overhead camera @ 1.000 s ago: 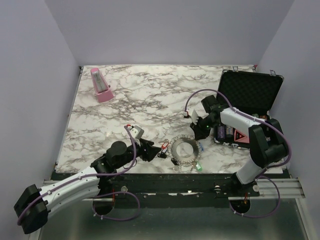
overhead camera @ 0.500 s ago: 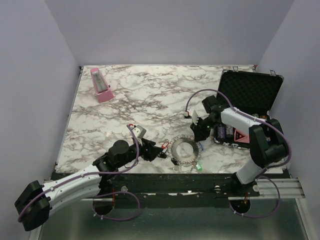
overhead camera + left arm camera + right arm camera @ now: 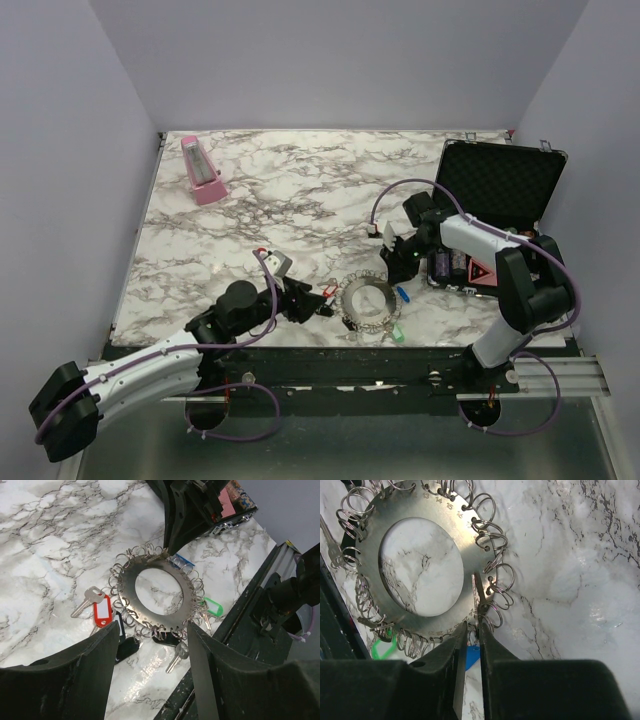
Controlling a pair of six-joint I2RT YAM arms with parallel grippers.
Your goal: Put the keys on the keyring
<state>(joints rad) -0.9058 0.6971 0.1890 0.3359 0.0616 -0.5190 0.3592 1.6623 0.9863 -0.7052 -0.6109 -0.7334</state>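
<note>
The left arm has nudged right toward the keyring (image 3: 350,301) and the right gripper (image 3: 472,630) has eased back, so the blue key (image 3: 403,296) now shows clear on the marble table (image 3: 300,200) just right of it. That right gripper is down to a narrow slit straddling the key's silver blade, though whether it bites I cannot tell, and the left gripper (image 3: 152,628) stands spread wide. Stamped numbers, 14 and 15 among them, circle the flat grey toothed disc, wire loops all round, red key (image 3: 101,611) and green key (image 3: 212,606) at its edge.
</note>
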